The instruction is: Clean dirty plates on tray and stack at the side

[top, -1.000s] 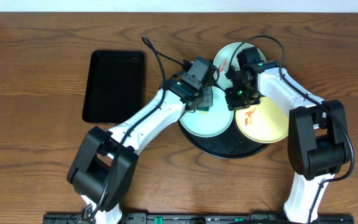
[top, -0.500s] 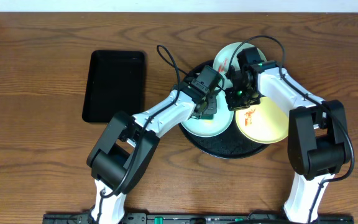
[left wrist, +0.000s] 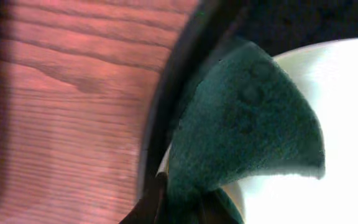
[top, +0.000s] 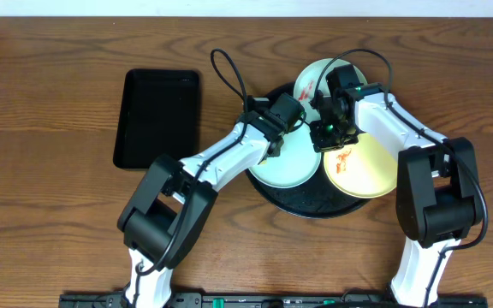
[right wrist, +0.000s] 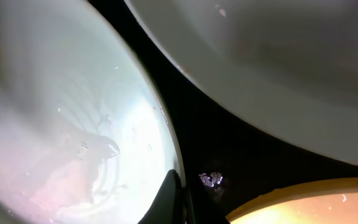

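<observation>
A dark green scouring pad (left wrist: pixel 241 124) is pinched in the left gripper (left wrist: pixel 182 208), tips cropped, over a pale mint round plate (left wrist: pixel 347 124) on the round black tray (left wrist: pixel 166 106); the right gripper (right wrist: pixel 178 199) is shut on the plate's rim.

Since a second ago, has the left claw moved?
Yes: the left claw, gripping the green sponge, shifted slightly left, toward the rectangular black tray.
</observation>
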Robot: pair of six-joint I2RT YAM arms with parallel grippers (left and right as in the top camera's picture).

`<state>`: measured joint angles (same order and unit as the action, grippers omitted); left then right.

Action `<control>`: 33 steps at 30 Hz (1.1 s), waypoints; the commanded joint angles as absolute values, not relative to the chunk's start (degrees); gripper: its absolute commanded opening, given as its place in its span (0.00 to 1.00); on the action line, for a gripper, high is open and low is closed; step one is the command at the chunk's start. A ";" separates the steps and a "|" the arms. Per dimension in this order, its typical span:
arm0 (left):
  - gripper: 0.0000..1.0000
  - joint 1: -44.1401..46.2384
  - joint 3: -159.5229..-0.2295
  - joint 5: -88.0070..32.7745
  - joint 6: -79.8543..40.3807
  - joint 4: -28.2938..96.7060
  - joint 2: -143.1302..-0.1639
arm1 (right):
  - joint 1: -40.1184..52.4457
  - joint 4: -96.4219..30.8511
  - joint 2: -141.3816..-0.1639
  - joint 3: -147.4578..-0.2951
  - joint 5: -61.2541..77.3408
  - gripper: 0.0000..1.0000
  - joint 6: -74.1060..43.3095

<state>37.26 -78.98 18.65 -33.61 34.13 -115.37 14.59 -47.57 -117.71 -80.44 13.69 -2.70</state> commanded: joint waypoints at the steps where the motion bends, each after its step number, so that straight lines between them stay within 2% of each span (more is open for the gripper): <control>1: 0.11 34.63 -78.70 30.00 -33.08 35.14 -109.62 | 14.72 -48.66 -118.08 -80.01 12.51 0.01 -1.65; 11: 0.11 29.61 -78.67 31.73 -33.34 38.35 -93.30 | 14.74 -49.10 -116.01 -80.68 13.78 0.01 -1.63; 17: 0.11 19.81 -78.67 16.60 -33.74 42.92 -89.80 | 15.31 -48.80 -107.70 -80.68 12.60 0.01 -0.32; 23: 0.11 9.72 -77.08 0.75 -33.04 44.80 -89.91 | 18.15 -48.58 -97.23 -80.68 -1.10 0.01 -0.10; 27: 0.11 4.82 -77.03 -1.13 -33.01 46.87 -89.91 | 21.30 -47.20 -91.31 -80.68 -13.56 0.01 0.19; 33: 0.11 0.73 -77.03 -1.13 -28.34 47.53 -89.91 | 27.88 -42.52 -85.76 -80.68 -29.06 0.01 7.53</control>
<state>1.83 -77.56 0.54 -31.79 47.42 -90.21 25.10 -43.72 -88.14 -80.40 -17.08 2.74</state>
